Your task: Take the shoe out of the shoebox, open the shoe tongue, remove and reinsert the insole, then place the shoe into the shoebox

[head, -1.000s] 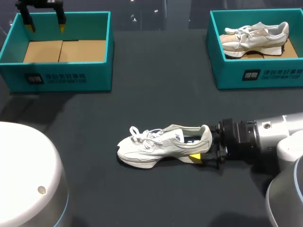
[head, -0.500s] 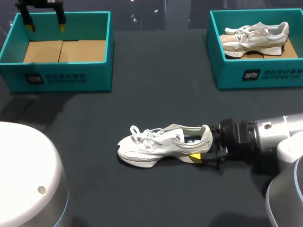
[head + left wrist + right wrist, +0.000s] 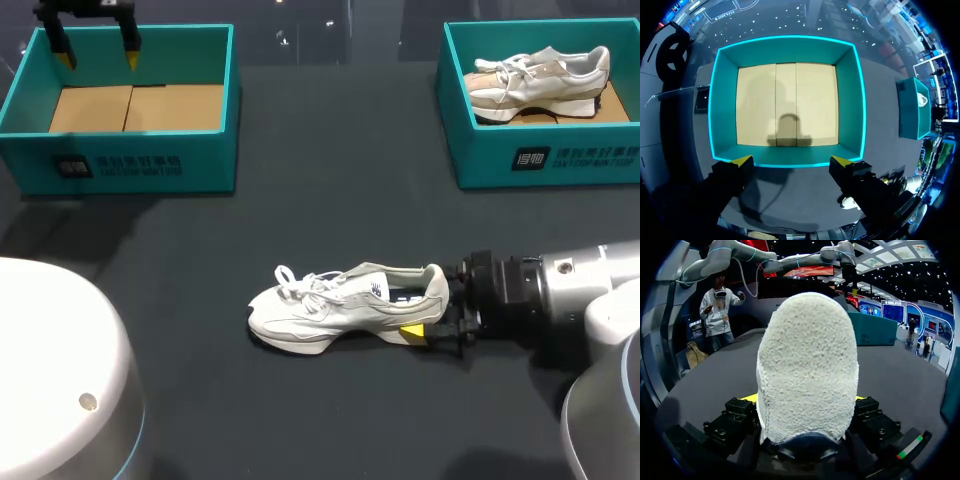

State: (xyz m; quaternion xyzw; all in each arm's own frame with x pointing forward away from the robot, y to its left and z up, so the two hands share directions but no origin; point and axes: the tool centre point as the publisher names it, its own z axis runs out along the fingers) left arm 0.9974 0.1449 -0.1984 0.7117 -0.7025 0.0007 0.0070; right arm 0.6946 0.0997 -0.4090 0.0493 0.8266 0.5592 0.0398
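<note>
The dark counter (image 3: pixel 330 150) carries three things. A white shoe (image 3: pixel 340 305) stands on its sole near the middle, toe pointing left and heel right. An open teal shoebox (image 3: pixel 130 165) sits at the far left corner. A second teal shoebox (image 3: pixel 540 160) sits at the far right corner. Both boxes are well apart from the shoe.

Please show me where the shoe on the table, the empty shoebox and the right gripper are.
shoe (image 3: pixel 340 300): head view, on its side panel.
empty shoebox (image 3: pixel 200 160): head view, on its front wall.
right gripper (image 3: pixel 428 308): head view, midway between its jaws, at the shoe's heel.
</note>
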